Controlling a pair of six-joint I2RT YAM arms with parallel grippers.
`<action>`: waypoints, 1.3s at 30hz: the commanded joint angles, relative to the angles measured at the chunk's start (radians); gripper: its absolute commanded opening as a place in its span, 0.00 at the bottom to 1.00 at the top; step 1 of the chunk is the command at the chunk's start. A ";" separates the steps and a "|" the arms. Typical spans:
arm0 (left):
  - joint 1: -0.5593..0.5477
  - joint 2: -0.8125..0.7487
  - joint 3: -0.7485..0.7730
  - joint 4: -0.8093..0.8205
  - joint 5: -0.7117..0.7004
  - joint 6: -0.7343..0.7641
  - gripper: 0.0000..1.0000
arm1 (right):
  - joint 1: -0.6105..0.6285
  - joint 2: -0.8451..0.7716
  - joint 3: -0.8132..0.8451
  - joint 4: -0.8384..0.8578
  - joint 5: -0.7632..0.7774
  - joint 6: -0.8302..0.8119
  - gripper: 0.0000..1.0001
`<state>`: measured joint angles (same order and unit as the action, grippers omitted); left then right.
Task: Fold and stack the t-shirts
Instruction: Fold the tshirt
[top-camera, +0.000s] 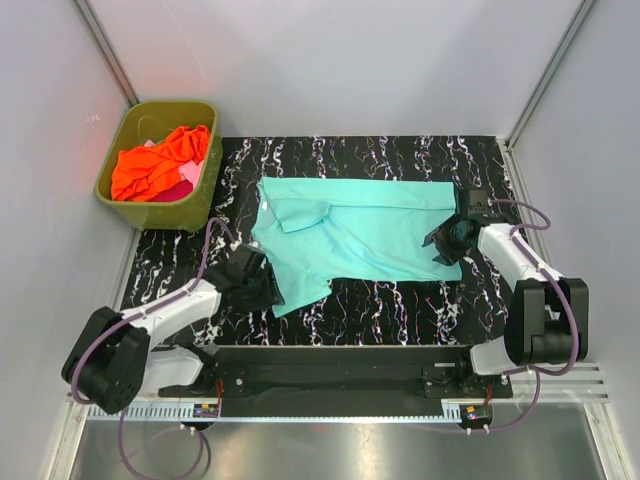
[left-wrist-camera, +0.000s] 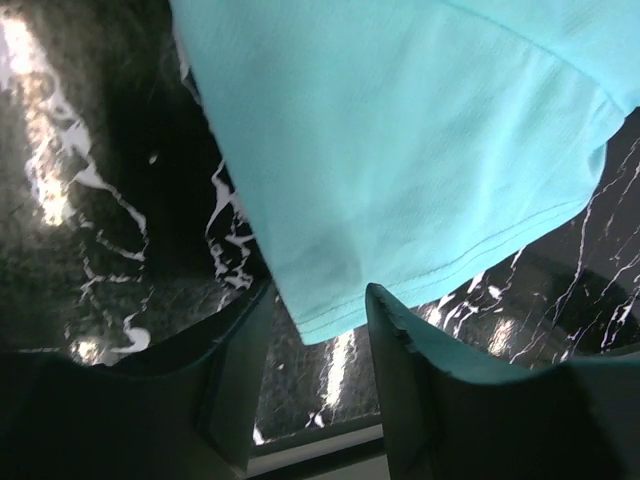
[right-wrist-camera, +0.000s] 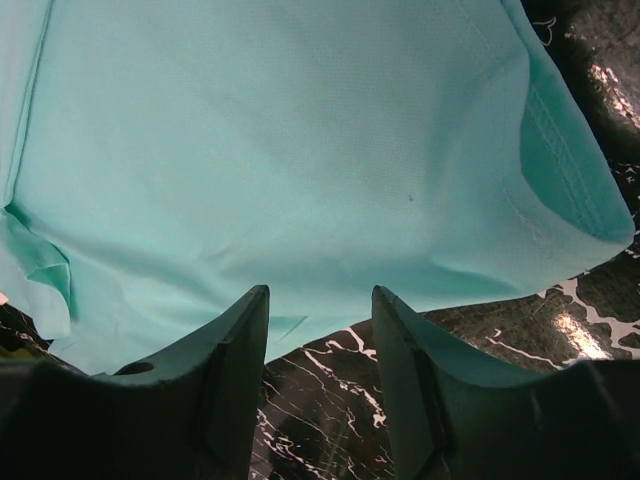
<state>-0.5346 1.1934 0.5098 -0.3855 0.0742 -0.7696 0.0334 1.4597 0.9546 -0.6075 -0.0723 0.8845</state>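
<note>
Olive-green plastic tub (top-camera: 203, 196) sits at the far-left corner of the black white-veined marble table (top-camera: 400, 300). In the tub: a crumpled orange cloth t-shirt (top-camera: 150, 165) on top and a pink/magenta cloth t-shirt (top-camera: 176, 191) peeking from under its right side. The teal collared cloth t-shirt (top-camera: 370, 230) is outside the tub, spread mostly flat just to its right with the collar end towards the tub. My left gripper (left-wrist-camera: 315, 300) is on the near side of the tub at the teal shirt's sleeve end, fingers apart, sleeve tip between them, not pinched. My right gripper (right-wrist-camera: 320, 295) is at the shirt edge farthest from the tub, fingers parted, gripping nothing.
</note>
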 joint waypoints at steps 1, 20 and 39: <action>-0.010 0.052 -0.008 0.072 -0.030 -0.005 0.46 | 0.000 -0.064 -0.022 0.012 0.005 0.031 0.53; -0.015 -0.104 0.064 -0.128 -0.140 0.076 0.00 | -0.027 -0.081 -0.111 -0.080 0.322 0.137 0.49; -0.015 -0.133 0.098 -0.176 -0.257 0.030 0.00 | -0.118 -0.045 -0.096 -0.075 0.358 0.061 0.00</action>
<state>-0.5457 1.0966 0.5636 -0.5625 -0.1600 -0.7246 -0.0814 1.4631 0.8242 -0.6922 0.2962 0.9749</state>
